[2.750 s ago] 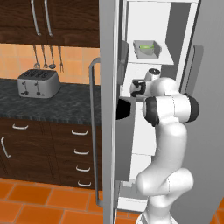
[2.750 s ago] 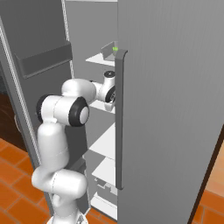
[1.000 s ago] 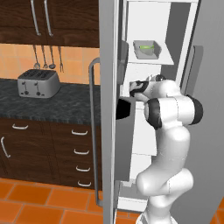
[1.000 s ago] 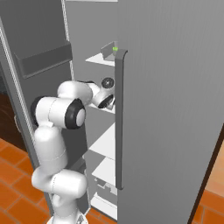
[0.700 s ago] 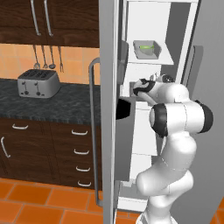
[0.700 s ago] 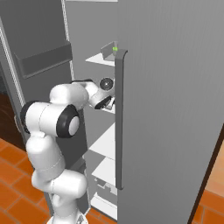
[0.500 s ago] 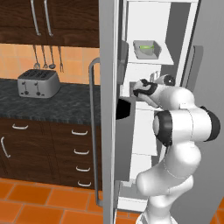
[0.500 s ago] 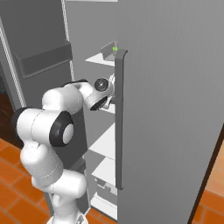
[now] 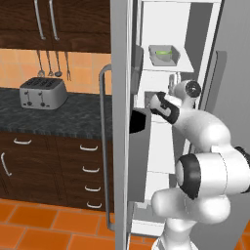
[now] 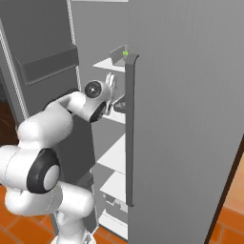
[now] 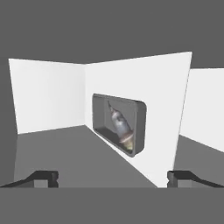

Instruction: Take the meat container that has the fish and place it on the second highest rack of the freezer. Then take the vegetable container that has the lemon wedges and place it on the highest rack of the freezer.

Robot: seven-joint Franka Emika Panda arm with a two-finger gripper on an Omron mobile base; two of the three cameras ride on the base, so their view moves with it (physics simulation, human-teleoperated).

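The arm bends up from its base and reaches into the open freezer (image 9: 161, 29), its wrist at the second shelf from the top. The end effector (image 11: 113, 177) has its fingers spread wide, holding nothing. The meat container (image 11: 119, 124) with the fish (image 11: 119, 124) lies ahead at about twelve o'clock, apart from the fingertips. The vegetable container (image 9: 163, 54) sits on the top shelf.
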